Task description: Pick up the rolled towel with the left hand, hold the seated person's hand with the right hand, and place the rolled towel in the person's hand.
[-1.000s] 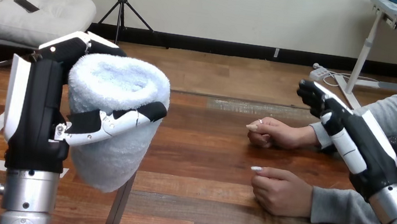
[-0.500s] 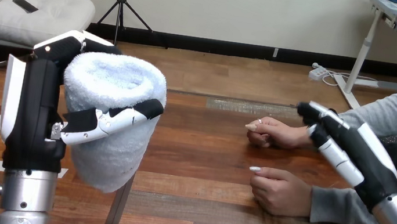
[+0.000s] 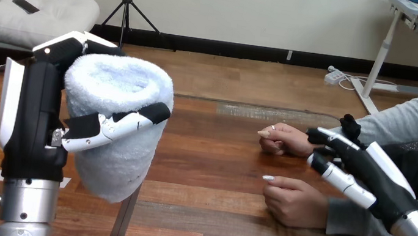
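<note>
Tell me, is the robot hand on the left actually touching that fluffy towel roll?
Touching. The head view shows the left robot hand wrapped round the rolled towel, thumb pressed across its front, holding it up.

Bare table (image 3: 211,174) lies open between rolled towel (image 3: 117,161) and the person's nearer hand (image 3: 296,201).

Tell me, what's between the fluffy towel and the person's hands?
Nothing. In the head view, only bare wooden table lies between the rolled towel in the left hand and the person's nearer hand and farther hand.
</note>
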